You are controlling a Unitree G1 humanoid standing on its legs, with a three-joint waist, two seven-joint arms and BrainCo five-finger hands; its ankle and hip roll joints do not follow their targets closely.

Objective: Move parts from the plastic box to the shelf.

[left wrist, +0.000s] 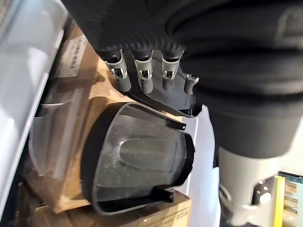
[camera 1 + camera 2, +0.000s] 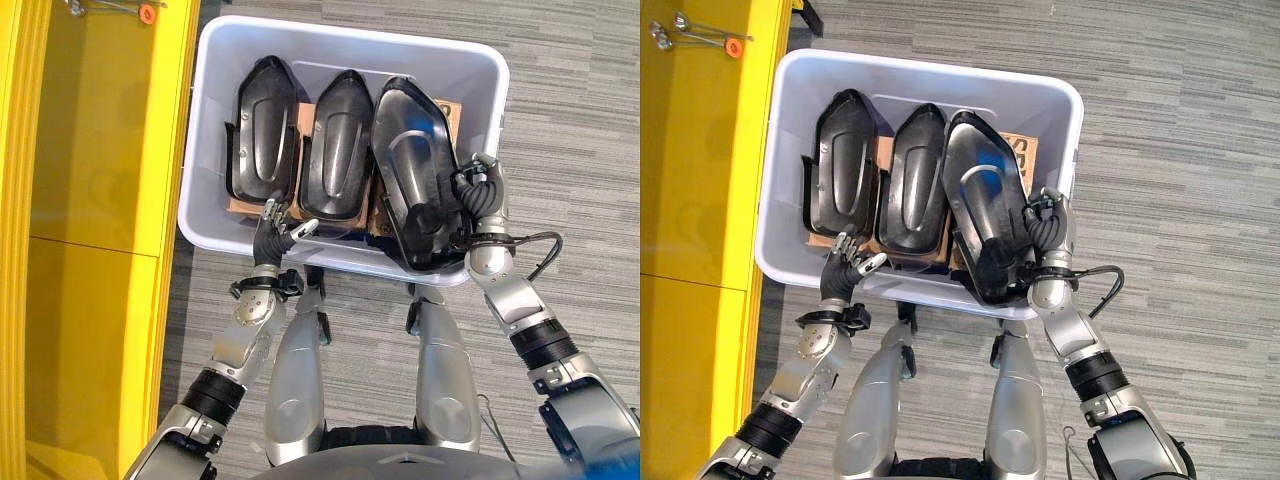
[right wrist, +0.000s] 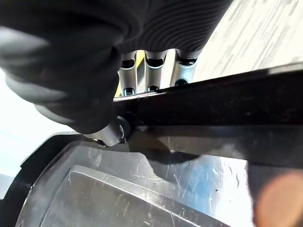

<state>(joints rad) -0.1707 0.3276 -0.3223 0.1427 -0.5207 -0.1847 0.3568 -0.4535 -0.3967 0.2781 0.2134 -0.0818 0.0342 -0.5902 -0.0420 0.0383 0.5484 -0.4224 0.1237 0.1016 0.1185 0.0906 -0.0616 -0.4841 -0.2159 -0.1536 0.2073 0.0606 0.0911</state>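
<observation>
Parts sit in the plastic box (image 2: pixel 205 130), three black shells side by side on brown cardboard. The box stands on the grey floor, and the yellow shelf (image 2: pixel 100 200) is at nine o'clock from it.

The right part (image 2: pixel 410 150) is tipped up, with its near end lifted over the box's near wall. The right hand (image 2: pixel 482 195) is at three o'clock from that part. Its fingers (image 3: pixel 151 71) go behind the black rim and its thumb presses the front, so it is grasping the part by the edge.

The left hand (image 2: pixel 270 232) is at the box's near wall, at six o'clock from the left part (image 2: pixel 262 125) and just beside the middle part (image 2: pixel 338 145). Its fingers (image 1: pixel 142 75) are spread and loose, and they hold nothing.

No part is on the shelf that I can see. So I think the job is only starting. One part is being picked up, and all three have yet to go to the shelf.
</observation>
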